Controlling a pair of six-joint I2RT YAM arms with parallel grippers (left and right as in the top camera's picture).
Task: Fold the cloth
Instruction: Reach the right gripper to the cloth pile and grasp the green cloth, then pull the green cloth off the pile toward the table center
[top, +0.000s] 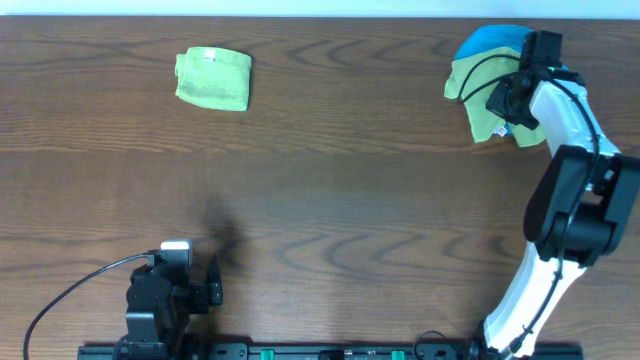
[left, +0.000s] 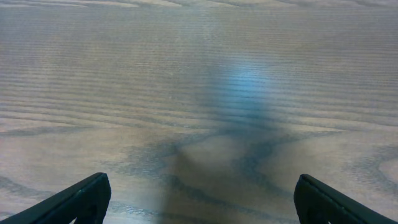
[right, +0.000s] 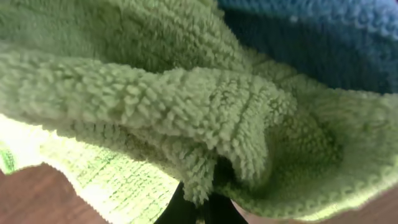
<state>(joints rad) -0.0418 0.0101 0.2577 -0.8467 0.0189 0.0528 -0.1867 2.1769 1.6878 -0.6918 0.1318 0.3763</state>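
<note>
A crumpled green cloth (top: 482, 92) lies at the far right of the table, partly over a blue cloth (top: 492, 42). My right gripper (top: 512, 98) is down on it and shut on a fold of the green cloth (right: 186, 106), which fills the right wrist view with the blue cloth (right: 323, 37) behind. A second green cloth (top: 213, 79) lies folded at the far left. My left gripper (top: 190, 290) is open and empty near the front edge, and its fingers (left: 199, 199) are over bare wood.
The wooden table (top: 330, 190) has its far edge just behind the cloths. The right arm (top: 565, 210) reaches over the right side of the table. A black cable (top: 70, 295) loops at the front left.
</note>
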